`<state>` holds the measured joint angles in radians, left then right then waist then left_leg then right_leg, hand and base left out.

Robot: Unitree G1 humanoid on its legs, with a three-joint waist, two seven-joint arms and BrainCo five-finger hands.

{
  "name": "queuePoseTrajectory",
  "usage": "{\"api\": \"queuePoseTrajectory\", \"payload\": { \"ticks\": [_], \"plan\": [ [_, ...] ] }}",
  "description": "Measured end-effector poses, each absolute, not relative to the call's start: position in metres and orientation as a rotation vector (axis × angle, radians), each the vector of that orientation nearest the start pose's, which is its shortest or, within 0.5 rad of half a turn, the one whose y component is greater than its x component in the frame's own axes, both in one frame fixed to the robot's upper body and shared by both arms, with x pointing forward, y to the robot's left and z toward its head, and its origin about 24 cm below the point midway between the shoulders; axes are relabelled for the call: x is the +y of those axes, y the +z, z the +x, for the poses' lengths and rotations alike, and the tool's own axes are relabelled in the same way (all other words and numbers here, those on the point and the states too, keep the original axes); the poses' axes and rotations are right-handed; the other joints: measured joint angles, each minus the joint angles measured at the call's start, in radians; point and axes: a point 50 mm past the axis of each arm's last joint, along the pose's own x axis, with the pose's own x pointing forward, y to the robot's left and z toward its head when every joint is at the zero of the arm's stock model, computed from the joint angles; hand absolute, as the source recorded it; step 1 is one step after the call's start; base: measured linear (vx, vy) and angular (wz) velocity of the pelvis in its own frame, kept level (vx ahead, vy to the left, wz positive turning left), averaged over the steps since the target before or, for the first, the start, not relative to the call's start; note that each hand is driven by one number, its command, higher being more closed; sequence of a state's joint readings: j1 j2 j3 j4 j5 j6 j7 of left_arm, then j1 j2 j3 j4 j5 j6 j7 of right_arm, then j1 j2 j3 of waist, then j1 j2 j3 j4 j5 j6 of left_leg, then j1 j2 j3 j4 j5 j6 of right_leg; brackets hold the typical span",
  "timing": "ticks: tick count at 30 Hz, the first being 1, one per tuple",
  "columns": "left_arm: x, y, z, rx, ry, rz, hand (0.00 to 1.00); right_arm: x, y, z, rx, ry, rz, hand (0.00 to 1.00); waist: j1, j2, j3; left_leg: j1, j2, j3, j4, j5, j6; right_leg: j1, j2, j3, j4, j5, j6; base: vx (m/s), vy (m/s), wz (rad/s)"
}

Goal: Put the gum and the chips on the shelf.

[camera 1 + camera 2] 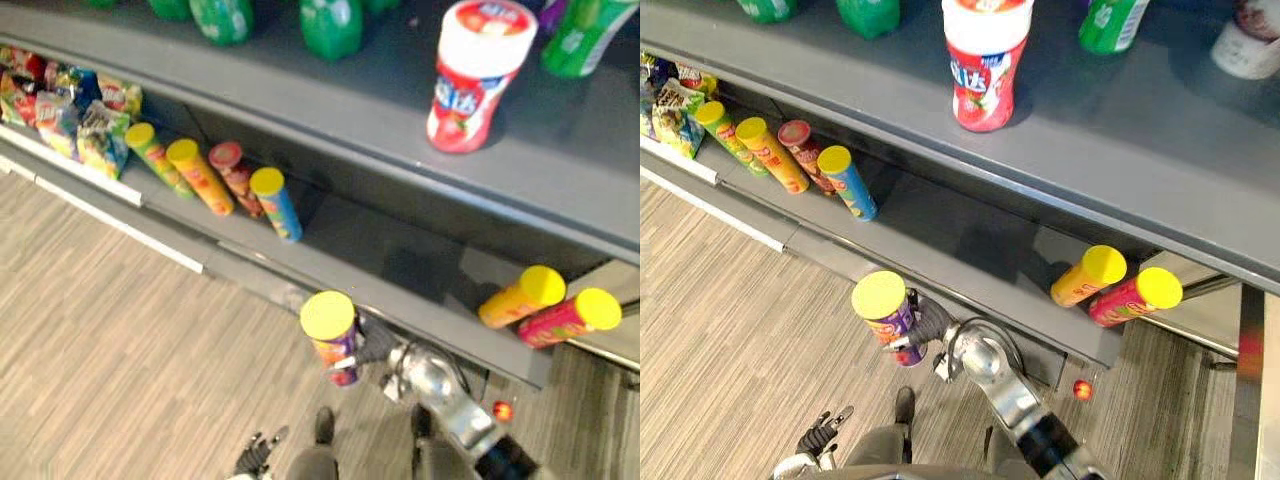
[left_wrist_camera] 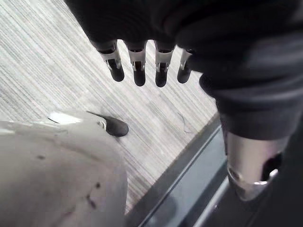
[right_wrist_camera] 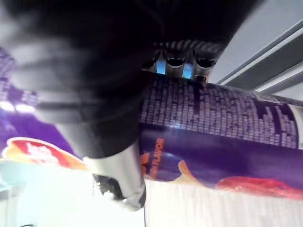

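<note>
Left eye: right hand (image 1: 372, 342) wrapped round the purple chips can (image 1: 330, 335), yellow lid up, just in front of the lower shelf (image 1: 390, 250). Gum tub (image 1: 475, 75) upright on upper shelf (image 1: 150, 60). 4 cans (image 1: 205, 180) stand at shelf left, 2 cans (image 1: 515, 300) at right.
Right eye: left hand (image 1: 820, 435) hangs low over the floor (image 1: 730, 330).
Left wrist: fingers (image 2: 138, 66) straight, holding nothing.
Right wrist: fingers (image 3: 175, 61) curled over the can.

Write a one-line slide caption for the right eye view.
Right hand holds a purple chips can with a yellow lid before the lower shelf, where other cans stand; left hand hangs open.
</note>
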<state>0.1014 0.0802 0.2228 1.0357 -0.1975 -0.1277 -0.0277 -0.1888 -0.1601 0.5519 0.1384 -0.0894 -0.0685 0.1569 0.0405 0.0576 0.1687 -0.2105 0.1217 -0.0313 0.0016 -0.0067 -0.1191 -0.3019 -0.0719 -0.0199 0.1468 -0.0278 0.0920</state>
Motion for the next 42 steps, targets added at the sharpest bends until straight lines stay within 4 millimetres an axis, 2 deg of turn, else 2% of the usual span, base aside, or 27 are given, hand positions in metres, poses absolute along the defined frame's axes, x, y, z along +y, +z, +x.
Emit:
{"api": "queuePoseTrajectory", "payload": {
  "ticks": [3,4,7,13,20,24,31,32,36,42],
  "plan": [
    [0.213,-0.153,0.102,0.938,0.408,-0.234,0.0,-0.038,0.047,0.269,-0.119,0.594,-0.38,1.0,0.007,0.003,0.037,-0.027,-0.001,-0.009,0.001,0.014,-0.004,-0.039,0.001,0.012,0.029,0.0,0.0,-0.04,-0.021,0.08],
    [0.209,-0.152,0.108,0.916,0.422,-0.267,0.0,-0.042,0.053,0.281,-0.144,0.496,-0.399,1.0,0.019,0.004,0.055,-0.034,-0.002,-0.007,0.001,0.019,-0.006,-0.054,0.001,0.026,0.04,-0.001,0.0,-0.07,-0.017,-0.01],
    [0.202,-0.149,0.117,0.877,0.445,-0.308,0.0,-0.044,0.071,0.293,-0.234,0.365,-0.449,1.0,0.031,0.01,0.073,-0.052,-0.004,-0.005,0.001,0.027,-0.008,-0.086,-0.001,0.031,0.066,-0.005,-0.005,-0.06,-0.018,-0.02],
    [0.189,-0.143,0.13,0.812,0.438,-0.335,0.0,-0.037,0.088,0.292,-0.345,0.224,-0.412,1.0,0.055,0.023,0.085,-0.068,0.006,0.02,-0.013,0.038,-0.017,-0.148,-0.001,0.054,0.123,-0.02,-0.011,-0.05,-0.043,-0.1],
    [0.181,-0.138,0.146,0.774,0.415,-0.351,0.0,-0.04,0.11,0.291,-0.442,0.09,-0.332,1.0,0.061,0.032,0.089,-0.086,0.012,0.054,-0.033,0.048,-0.027,-0.203,0.007,0.078,0.151,-0.024,-0.013,-0.01,-0.032,-0.1],
    [0.173,-0.131,0.158,0.724,0.388,-0.363,0.0,-0.04,0.112,0.29,-0.449,0.074,-0.324,1.0,0.075,0.034,0.09,-0.097,0.013,0.073,-0.03,0.053,-0.024,-0.219,0.007,0.085,0.153,-0.023,-0.013,0.04,-0.011,-0.07],
    [0.165,-0.128,0.167,0.694,0.369,-0.399,0.0,-0.032,0.121,0.291,-0.475,0.044,-0.278,1.0,0.091,0.045,0.095,-0.13,0.012,0.078,-0.026,0.052,-0.025,-0.254,0.006,0.089,0.158,-0.023,-0.013,0.01,-0.004,-0.01],
    [0.164,-0.127,0.169,0.69,0.366,-0.398,0.0,-0.033,0.123,0.292,-0.482,0.034,-0.279,1.0,0.1,0.048,0.097,-0.138,0.011,0.081,-0.025,0.052,-0.025,-0.265,0.007,0.093,0.162,-0.023,-0.013,0.0,-0.017,-0.06],
    [0.164,-0.125,0.173,0.676,0.359,-0.397,0.0,-0.035,0.13,0.299,-0.514,-0.005,-0.307,1.0,0.105,0.064,0.11,-0.165,0.006,0.089,-0.015,0.052,-0.025,-0.301,0.005,0.107,0.18,-0.023,-0.013,-0.01,-0.013,-0.04],
    [0.161,-0.119,0.184,0.634,0.37,-0.457,0.0,-0.046,0.127,0.312,-0.478,-0.088,-0.32,1.0,0.106,0.084,0.128,-0.205,0.005,0.101,-0.014,0.055,-0.027,-0.356,0.006,0.116,0.203,-0.023,-0.013,-0.03,-0.029,-0.03]
  ]
}}
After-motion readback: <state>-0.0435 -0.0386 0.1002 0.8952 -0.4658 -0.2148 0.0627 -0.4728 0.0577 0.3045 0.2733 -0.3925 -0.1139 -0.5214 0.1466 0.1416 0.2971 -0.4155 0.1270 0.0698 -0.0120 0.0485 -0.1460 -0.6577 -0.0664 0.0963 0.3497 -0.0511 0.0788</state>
